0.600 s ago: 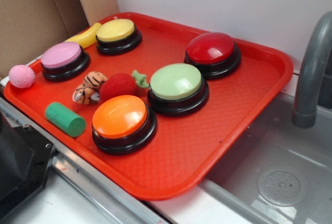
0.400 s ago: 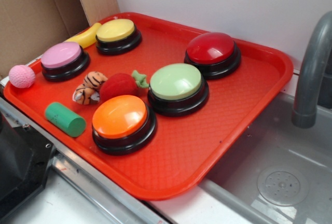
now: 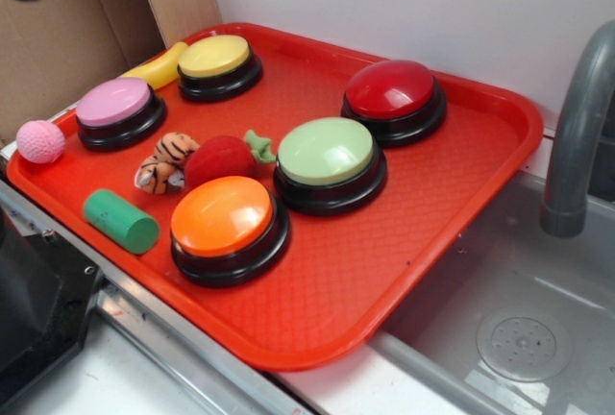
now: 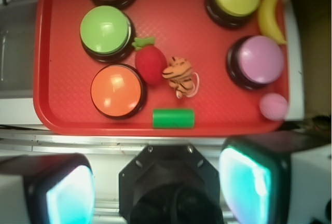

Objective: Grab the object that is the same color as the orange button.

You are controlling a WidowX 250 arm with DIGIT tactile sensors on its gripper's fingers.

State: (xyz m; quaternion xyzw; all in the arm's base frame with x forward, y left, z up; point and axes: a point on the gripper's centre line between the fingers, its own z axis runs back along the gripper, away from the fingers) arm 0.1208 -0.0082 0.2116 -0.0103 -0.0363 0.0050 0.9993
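Wrist view, left to right: orange button at the tray's near-left; plush tiger mid-tray, touching the strawberry (on its left). The claw hangs high above, fingers spread wide, empty, touching nothing.

Glossy plastic dome on the orange button — the tiger toy is soft plush; the red tray is finely textured plastic.
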